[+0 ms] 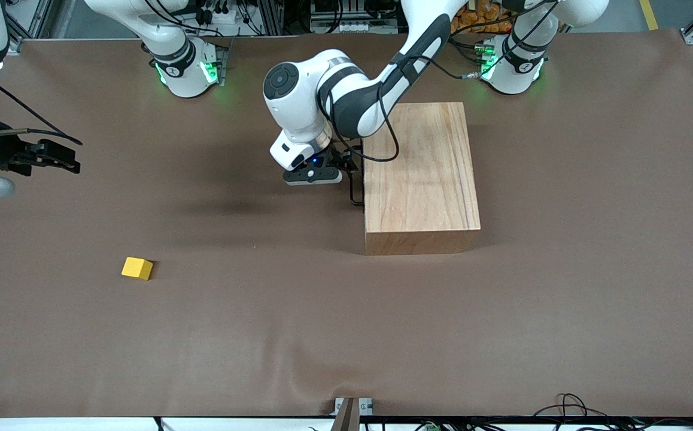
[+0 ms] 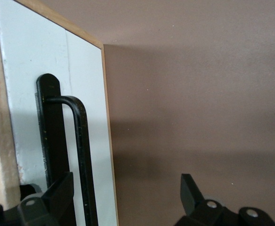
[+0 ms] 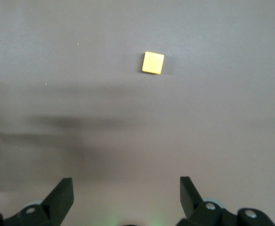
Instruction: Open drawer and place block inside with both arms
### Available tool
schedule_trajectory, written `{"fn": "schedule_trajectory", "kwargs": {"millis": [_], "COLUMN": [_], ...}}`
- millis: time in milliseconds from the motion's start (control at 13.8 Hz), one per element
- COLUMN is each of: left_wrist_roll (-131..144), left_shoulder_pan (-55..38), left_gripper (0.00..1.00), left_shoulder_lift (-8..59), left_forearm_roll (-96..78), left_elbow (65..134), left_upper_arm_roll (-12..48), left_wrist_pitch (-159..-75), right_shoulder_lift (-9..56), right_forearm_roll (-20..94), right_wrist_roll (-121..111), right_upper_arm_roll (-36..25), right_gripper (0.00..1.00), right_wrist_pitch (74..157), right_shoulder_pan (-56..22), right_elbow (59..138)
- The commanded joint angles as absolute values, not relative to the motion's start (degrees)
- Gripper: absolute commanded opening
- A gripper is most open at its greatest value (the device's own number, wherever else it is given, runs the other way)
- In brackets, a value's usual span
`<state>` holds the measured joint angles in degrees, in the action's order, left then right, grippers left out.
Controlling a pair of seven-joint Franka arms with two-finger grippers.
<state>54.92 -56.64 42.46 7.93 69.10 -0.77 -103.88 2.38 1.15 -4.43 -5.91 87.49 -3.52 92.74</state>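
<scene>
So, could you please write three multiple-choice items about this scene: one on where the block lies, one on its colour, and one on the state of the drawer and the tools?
1. Where is the block?
A. On top of the wooden box
B. On the table, toward the right arm's end, nearer to the front camera than the wooden box
C. Inside the drawer

2. What colour is the block?
A. Yellow
B. Red
C. Blue

3. What is the state of the drawer?
A. Pulled fully out
B. Shut, with the open left tool around its handle
C. Removed from the box

Key: 1 B, the block sits alone on the brown cover. 2 A, it is bright yellow in both views. 3 B, the white front lies flush with the box, one finger on each side of the handle; the right tool hangs open over the table, with the block ahead of it.
</scene>
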Motion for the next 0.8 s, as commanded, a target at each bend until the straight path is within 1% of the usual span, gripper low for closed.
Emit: {"fn": "schedule_trajectory", "kwargs": {"millis": [0,290,724], "left_wrist_roll": [53.9,53.8,53.8], "left_shoulder_pan": [-57.2,-57.1,-57.1], "left_gripper": [1.0,1.0,1.0], "left_shoulder_lift": [43.5,43.3,44.0], "left_forearm_roll": [9.4,9.2,9.1], "left_elbow": [67.8,67.8,67.6], "left_upper_arm_roll": [-1.3,-1.0,-0.8], "left_wrist_pitch": [-102.7,-99.1,-99.8], "right_shoulder_lift": [1.8,1.8,1.9], "right_forearm_roll": [1.3,1.3,1.3], "right_wrist_roll": [-4.4,-4.5,-4.7], "right_upper_arm_roll": [-6.1,-6.1,-6.2], "right_gripper": [1.0,1.0,1.0], "right_wrist_pitch": [87.4,87.3,87.2], "right_shoulder_pan": [-3.5,-3.5,-3.3], "right_elbow": [93.3,93.3,93.3]}}
